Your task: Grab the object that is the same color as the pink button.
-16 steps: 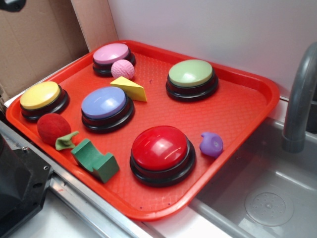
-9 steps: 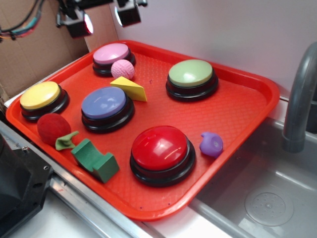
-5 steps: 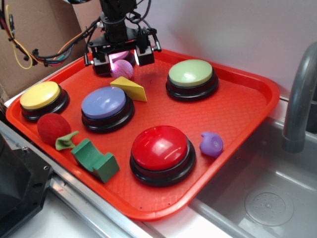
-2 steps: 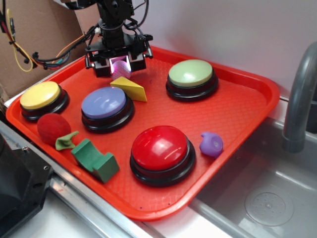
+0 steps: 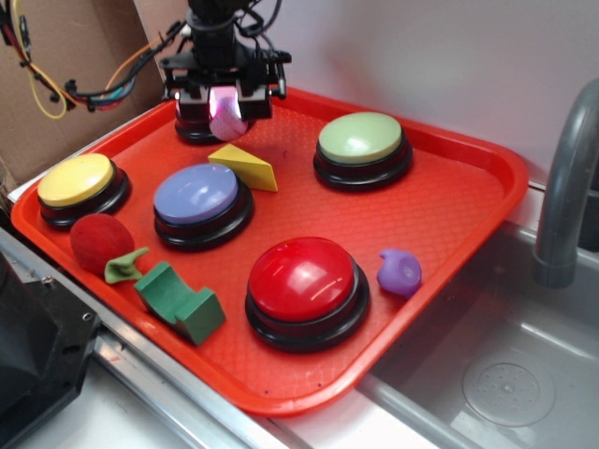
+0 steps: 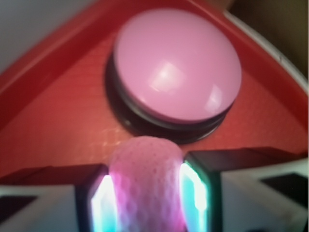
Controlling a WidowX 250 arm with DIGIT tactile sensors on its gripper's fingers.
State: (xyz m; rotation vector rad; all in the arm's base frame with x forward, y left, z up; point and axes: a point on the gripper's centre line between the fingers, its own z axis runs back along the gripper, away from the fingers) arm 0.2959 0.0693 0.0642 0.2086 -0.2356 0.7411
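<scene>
Exterior view: the gripper (image 5: 223, 101) stands over the far left corner of the red tray (image 5: 449, 201), its fingers (image 5: 192, 105) clamped on the small pink ball (image 5: 227, 123), which sits just in front of the mostly hidden pink button (image 5: 195, 129). A yellow wedge (image 5: 246, 166) lies nearby.

Wrist view: both fingers (image 6: 91, 200) press the dimpled pink ball (image 6: 145, 186) from either side, with the pink button (image 6: 177, 64) just beyond.

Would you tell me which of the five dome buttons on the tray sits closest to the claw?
The pink button, at the tray's far corner, right beside the claw gripping the pink ball; the other four sit farther away.
</scene>
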